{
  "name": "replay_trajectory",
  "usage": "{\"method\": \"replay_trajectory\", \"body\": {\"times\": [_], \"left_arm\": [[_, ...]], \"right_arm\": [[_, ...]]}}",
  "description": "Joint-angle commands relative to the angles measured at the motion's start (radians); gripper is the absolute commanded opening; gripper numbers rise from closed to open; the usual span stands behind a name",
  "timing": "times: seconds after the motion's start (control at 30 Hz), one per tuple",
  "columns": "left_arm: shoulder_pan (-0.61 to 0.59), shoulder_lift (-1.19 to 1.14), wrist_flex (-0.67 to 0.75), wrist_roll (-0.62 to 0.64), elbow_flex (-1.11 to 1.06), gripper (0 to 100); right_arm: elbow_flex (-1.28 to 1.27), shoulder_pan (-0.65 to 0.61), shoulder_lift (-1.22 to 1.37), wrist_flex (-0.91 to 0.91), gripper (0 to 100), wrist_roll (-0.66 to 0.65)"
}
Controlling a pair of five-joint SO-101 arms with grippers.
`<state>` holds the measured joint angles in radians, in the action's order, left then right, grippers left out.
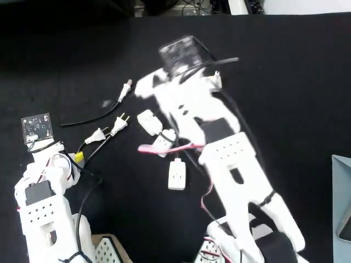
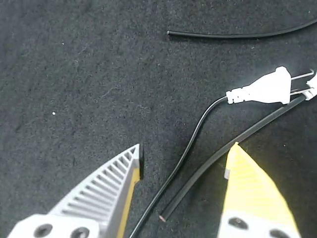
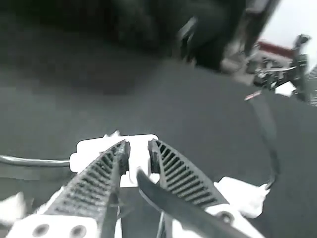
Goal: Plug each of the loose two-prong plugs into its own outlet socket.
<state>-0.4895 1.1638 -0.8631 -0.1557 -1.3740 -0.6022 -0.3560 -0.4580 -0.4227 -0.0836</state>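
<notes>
Three white two-prong plugs on black cords lie left of centre: one [image 1: 126, 87] farthest back, two [image 1: 118, 125] [image 1: 97, 135] side by side. Three white outlet blocks [image 1: 149, 121] [image 1: 163, 142] [image 1: 176, 174] sit in a line at the middle. My left gripper [image 1: 77, 156] [image 2: 185, 156] is open low over the mat, with two cords running between its fingers and a plug [image 2: 262, 89] just past them. My right gripper [image 1: 143, 85] [image 3: 137, 151] hovers beside the rear plug [image 3: 114, 148], with its fingers closed and that white body right behind the tips.
A pink wire [image 1: 164, 148] crosses the outlet blocks under the right arm. A small black board [image 1: 37, 127] sits at the far left. A teal box [image 1: 343, 203] stands at the right edge. A loose cord end [image 2: 163, 216] lies near my left fingers.
</notes>
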Motion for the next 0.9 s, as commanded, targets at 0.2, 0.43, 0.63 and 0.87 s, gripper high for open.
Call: {"method": "replay_trajectory", "body": {"times": [0.2, 0.43, 0.63, 0.87], "left_arm": [[-0.005, 0.011, 0.021, 0.008, 0.005, 27], [-0.005, 0.011, 0.021, 0.008, 0.005, 27], [-0.005, 0.011, 0.021, 0.008, 0.005, 27], [-0.005, 0.011, 0.021, 0.008, 0.004, 27]], "right_arm": [[0.156, 0.130, 0.363, 0.308, 1.3, 0.037], [0.311, 0.244, 0.680, 0.514, 1.3, 0.038], [0.397, 0.304, 0.845, 0.511, 1.4, 0.032], [0.406, 0.362, 0.834, 0.307, 1.5, 0.029]]}}
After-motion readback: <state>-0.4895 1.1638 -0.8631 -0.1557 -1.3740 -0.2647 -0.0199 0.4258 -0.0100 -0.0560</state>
